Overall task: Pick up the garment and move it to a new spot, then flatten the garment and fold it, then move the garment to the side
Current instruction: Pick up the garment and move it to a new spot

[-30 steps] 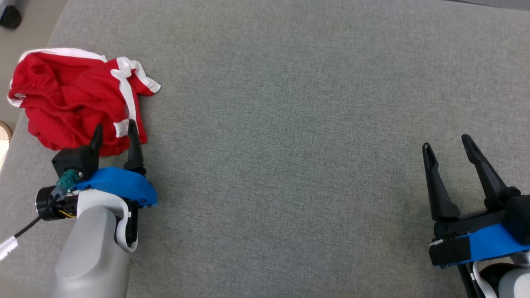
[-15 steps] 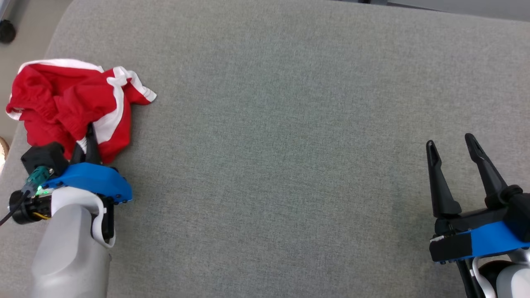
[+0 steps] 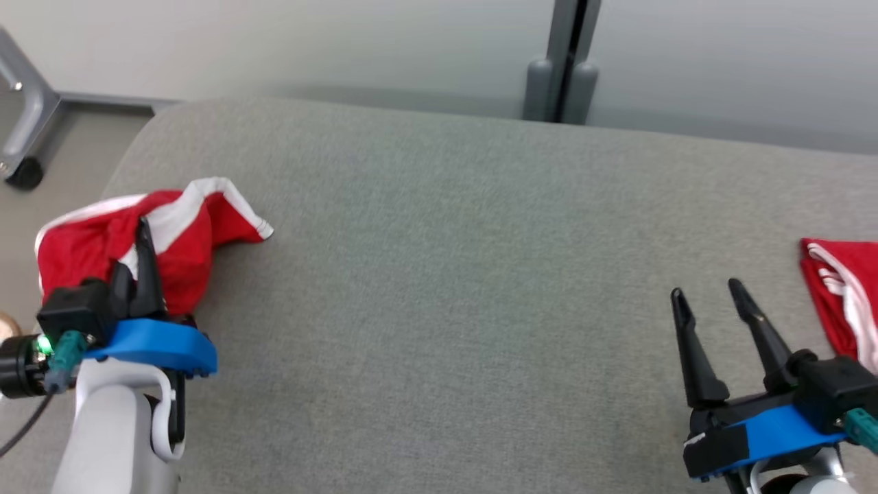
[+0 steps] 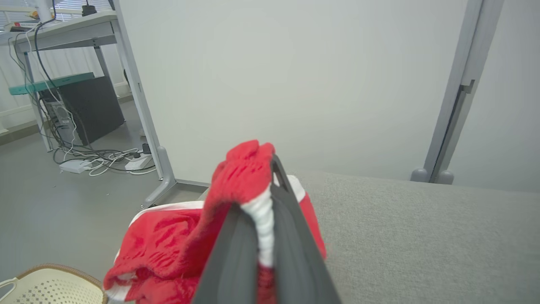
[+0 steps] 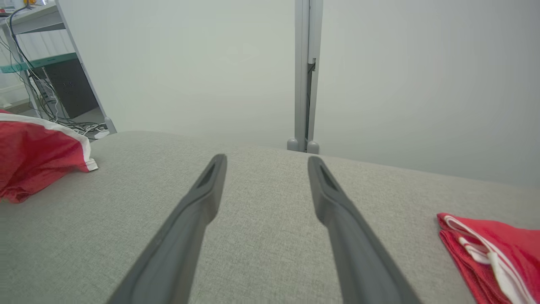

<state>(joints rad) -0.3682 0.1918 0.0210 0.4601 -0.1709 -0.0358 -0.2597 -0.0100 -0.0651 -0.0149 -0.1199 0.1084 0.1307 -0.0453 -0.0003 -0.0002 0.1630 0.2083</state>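
The garment [image 3: 171, 233] is a crumpled red piece with white trim at the table's far left. My left gripper [image 3: 143, 237] is shut on a bunch of its cloth, and part of it is lifted off the grey surface. In the left wrist view the red and white fabric [image 4: 249, 177] is pinched between the two dark fingers [image 4: 291, 223]. The garment [image 5: 38, 160] also shows at the left edge of the right wrist view. My right gripper [image 3: 710, 291] hovers open over bare table at the lower right, its fingers [image 5: 202, 198] wide apart with nothing between them.
A second red and white garment [image 3: 844, 295], folded, lies at the table's right edge [image 5: 493, 249]. The grey padded table [image 3: 446, 274] has a wall and a grey post [image 3: 562, 62] behind it. A woven basket [image 4: 46, 285] sits on the floor to the left, by a desk with cables [image 4: 84, 156].
My left gripper has shut on the garment and raised its near part. The head camera has tilted up, bringing the wall and the folded garment into view. The right gripper stays open.
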